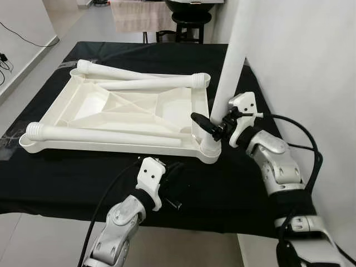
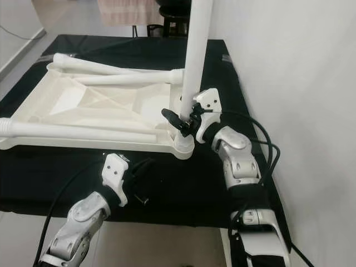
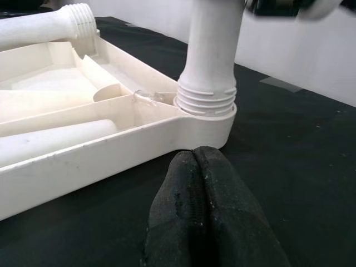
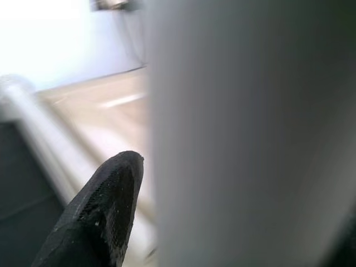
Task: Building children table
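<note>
My right gripper's (image 1: 214, 127) fingers clasp the upright table leg (image 1: 232, 61) at the tabletop's near right corner.

The white tabletop (image 1: 89, 146) lies upside down on a black cloth (image 1: 67, 178), the leg standing in its corner socket (image 3: 207, 114), one black finger on each side just above the threads. My left gripper (image 3: 207, 214), fingers pressed together and empty, rests on the cloth just before that corner. Three loose legs (image 1: 105, 135) lie across the tabletop.

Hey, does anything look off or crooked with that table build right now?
Yes. The upright leg in the tabletop's near right corner socket leans, and its threads show above the socket, so it isn't fully seated. The right gripper grips it. Three more legs lie loose in the tabletop.
</note>
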### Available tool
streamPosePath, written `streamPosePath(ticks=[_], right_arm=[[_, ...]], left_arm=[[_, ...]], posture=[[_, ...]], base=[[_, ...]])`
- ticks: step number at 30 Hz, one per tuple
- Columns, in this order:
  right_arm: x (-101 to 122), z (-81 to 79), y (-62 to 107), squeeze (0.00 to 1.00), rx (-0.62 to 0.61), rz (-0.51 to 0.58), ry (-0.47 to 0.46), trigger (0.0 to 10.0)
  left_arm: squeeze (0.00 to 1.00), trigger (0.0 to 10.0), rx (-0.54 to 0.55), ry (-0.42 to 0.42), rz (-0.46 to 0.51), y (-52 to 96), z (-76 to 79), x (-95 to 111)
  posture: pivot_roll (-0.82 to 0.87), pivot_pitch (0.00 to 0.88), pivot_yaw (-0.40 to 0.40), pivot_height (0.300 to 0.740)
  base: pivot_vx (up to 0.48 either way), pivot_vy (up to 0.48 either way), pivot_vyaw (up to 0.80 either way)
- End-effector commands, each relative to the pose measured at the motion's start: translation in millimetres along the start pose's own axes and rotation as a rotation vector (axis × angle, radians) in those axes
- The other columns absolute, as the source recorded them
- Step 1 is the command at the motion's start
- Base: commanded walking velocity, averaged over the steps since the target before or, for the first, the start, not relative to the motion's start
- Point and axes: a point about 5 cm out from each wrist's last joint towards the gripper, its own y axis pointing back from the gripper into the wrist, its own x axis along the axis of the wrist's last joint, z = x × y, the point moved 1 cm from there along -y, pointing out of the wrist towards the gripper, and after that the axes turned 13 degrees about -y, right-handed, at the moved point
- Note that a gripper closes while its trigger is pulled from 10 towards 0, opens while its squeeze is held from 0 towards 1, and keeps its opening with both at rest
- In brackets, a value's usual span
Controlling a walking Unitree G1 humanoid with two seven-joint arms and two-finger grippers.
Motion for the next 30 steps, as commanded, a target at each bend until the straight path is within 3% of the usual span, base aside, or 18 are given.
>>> streamPosePath(ticks=[1, 3, 4, 5, 6, 7, 16, 21, 22, 24, 25, 26, 27, 29, 30], right_arm=[[-3, 7.2, -0.1, 0.00, 0.022, -0.040, 0.023, 10.0], [-1, 13.1, 0.0, 0.00, 0.013, -0.048, 0.027, 9.7], [2, 17.7, -0.1, 0.00, 0.008, -0.047, 0.024, 3.2], [4, 20.7, -0.2, 0.00, 0.011, -0.041, 0.008, 0.7], [4, 20.7, -0.2, 0.00, 0.011, -0.041, 0.008, 0.7], [6, 22.9, -0.2, 0.00, 0.016, -0.039, -0.007, 0.0], [6, 25.3, -0.9, 0.00, 0.065, -0.049, -0.034, 0.0], [-8, 29.6, 3.1, 0.00, -0.014, -0.033, -0.053, 0.0], [-16, 37.6, 6.0, 0.00, -0.161, -0.044, -0.042, 0.0], [-35, 57.5, 19.6, 0.00, -0.584, -0.079, 0.016, 0.0], [-35, 57.5, 19.6, 0.00, -0.584, -0.079, 0.016, 0.0], [-55, 48.3, 26.0, 0.00, -0.725, -0.101, 0.001, 0.0], [-71, 25.4, 24.1, 0.00, -0.737, -0.118, -0.003, 0.0], [-84, -6.8, 15.5, 0.00, -0.657, -0.127, -0.020, 0.0], [-85, -13.1, 10.1, 0.00, -0.610, -0.132, -0.014, 0.0]], left_arm=[[0.00, 10.0, -0.001, 0.008, -0.022, 1.7, 1.2, -6], [0.00, 10.0, 0.000, 0.008, -0.022, 1.4, 1.2, -6], [0.00, 10.0, 0.001, 0.007, -0.022, 1.2, 1.1, -6], [0.00, 10.0, 0.002, 0.007, -0.022, 1.0, 1.0, -6], [0.00, 10.0, 0.002, 0.007, -0.022, 1.0, 1.0, -6], [0.00, 10.0, 0.003, 0.006, -0.022, 0.9, 0.9, -6], [0.00, 10.0, 0.004, 0.008, -0.021, 0.6, 1.3, -6], [0.00, 10.0, 0.005, 0.010, -0.020, 1.0, 1.6, -5], [0.00, 10.0, 0.006, 0.011, -0.020, 2.0, 1.6, -5], [0.00, 10.0, 0.007, 0.012, -0.020, 4.0, 0.9, -4], [0.00, 10.0, 0.007, 0.012, -0.020, 4.0, 0.9, -4], [0.00, 10.0, 0.007, 0.015, -0.021, 4.9, 0.3, -4], [0.00, 10.0, 0.007, 0.019, -0.022, 5.2, -0.5, -4], [0.00, 10.0, 0.005, 0.021, -0.024, 5.5, -1.7, -4], [0.00, 10.0, 0.004, 0.021, -0.024, 5.3, -1.9, -4]], posture=[[0.07, 0.067, -0.045, 0.740], [0.07, 0.068, -0.047, 0.740], [0.07, 0.068, -0.047, 0.740], [0.07, 0.069, -0.047, 0.740], [0.07, 0.069, -0.047, 0.740], [0.07, 0.069, -0.047, 0.740], [0.06, 0.076, -0.048, 0.740], [0.06, 0.086, -0.047, 0.740], [0.05, 0.101, -0.044, 0.740], [0.05, 0.106, -0.040, 0.740], [0.05, 0.106, -0.040, 0.740], [0.04, 0.112, -0.036, 0.740], [0.04, 0.120, -0.022, 0.740], [0.03, 0.123, -0.014, 0.740], [0.02, 0.121, -0.010, 0.740]], base=[[0.000, 0.000, 0.00], [0.000, 0.000, 0.00], [0.000, 0.000, 0.00], [0.000, 0.000, 0.00], [0.000, 0.000, 0.00], [0.000, 0.000, 0.00], [0.000, 0.000, 0.00], [0.000, 0.000, 0.00], [0.000, 0.000, 0.00], [0.000, 0.000, 0.00], [0.000, 0.000, 0.00], [0.000, 0.000, 0.00], [0.000, 0.000, 0.00], [0.000, 0.000, 0.00], [0.000, 0.000, 0.00]])
